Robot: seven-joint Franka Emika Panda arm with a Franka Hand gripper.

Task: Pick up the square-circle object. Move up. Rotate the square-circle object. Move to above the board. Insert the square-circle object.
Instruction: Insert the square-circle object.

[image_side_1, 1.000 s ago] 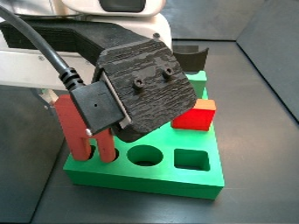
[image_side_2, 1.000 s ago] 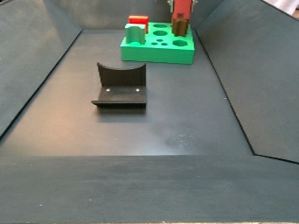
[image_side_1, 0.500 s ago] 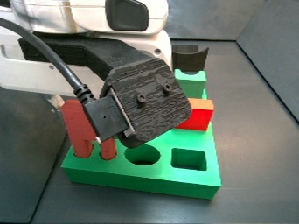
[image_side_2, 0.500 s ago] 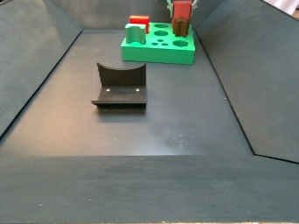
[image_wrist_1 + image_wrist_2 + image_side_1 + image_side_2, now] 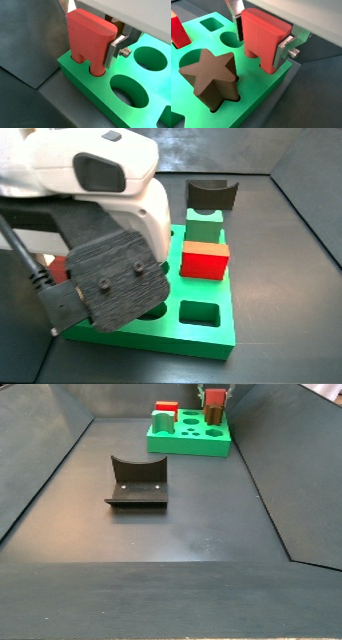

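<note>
Square-circle object (image 5: 89, 40) stands upright, legs in holes at the corner of the board (image 5: 100, 95), clamped between the end effector (image 5: 261, 35) fingers (image 5: 288, 46); brown star (image 5: 212, 77) sits nearby.

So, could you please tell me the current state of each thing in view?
hand: shut on the square-circle object, at the board's corner.
square-circle object: upright, legs entering the board's holes.
board: flat on the floor.
brown star: seated in the board.
red cube: on the board.
fixture: standing apart, empty.
</note>
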